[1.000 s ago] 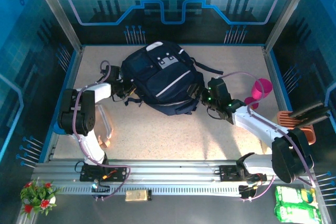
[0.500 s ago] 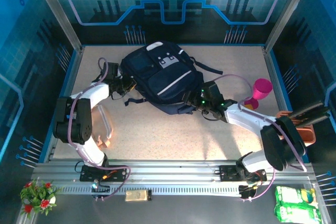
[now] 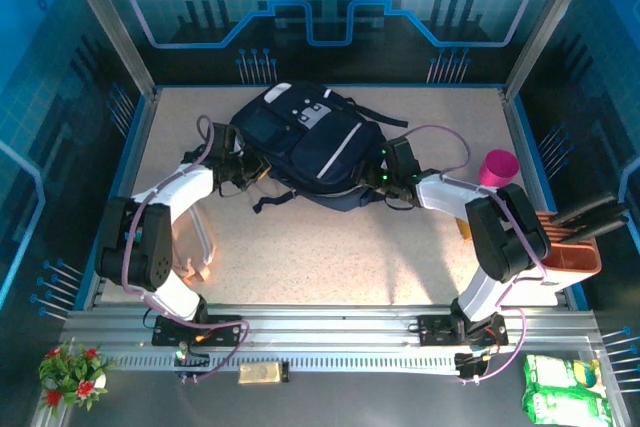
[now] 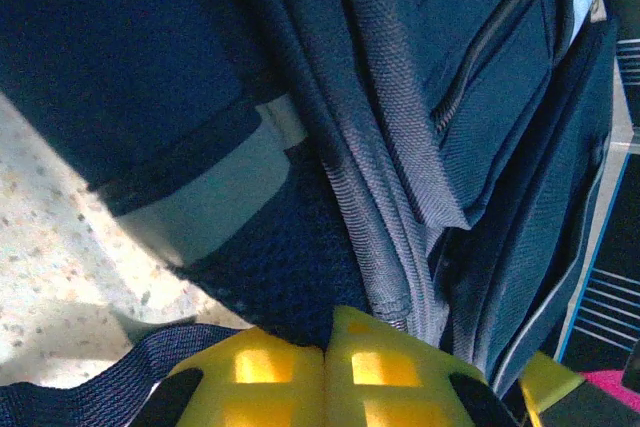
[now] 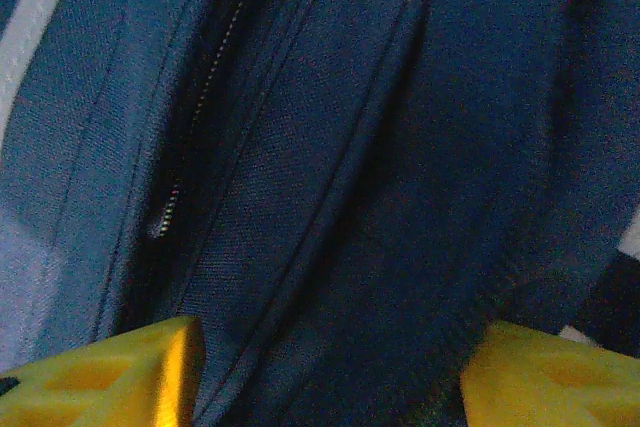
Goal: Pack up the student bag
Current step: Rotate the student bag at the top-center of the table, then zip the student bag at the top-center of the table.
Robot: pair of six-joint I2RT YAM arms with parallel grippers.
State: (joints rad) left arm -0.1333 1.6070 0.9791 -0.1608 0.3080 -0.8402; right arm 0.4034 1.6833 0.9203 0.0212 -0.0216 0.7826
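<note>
A large dark navy fabric backpack (image 3: 300, 142) lies on the speckled table (image 3: 300, 247). The left gripper (image 4: 325, 367) is pressed shut at its seam, hold unclear. The right gripper (image 5: 330, 347) stands parted, fabric between its fingers.

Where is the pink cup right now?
In the top view the pink cup stands near the right edge of the table, with the student bag to its left and the orange holder nearer the arm bases.
</note>
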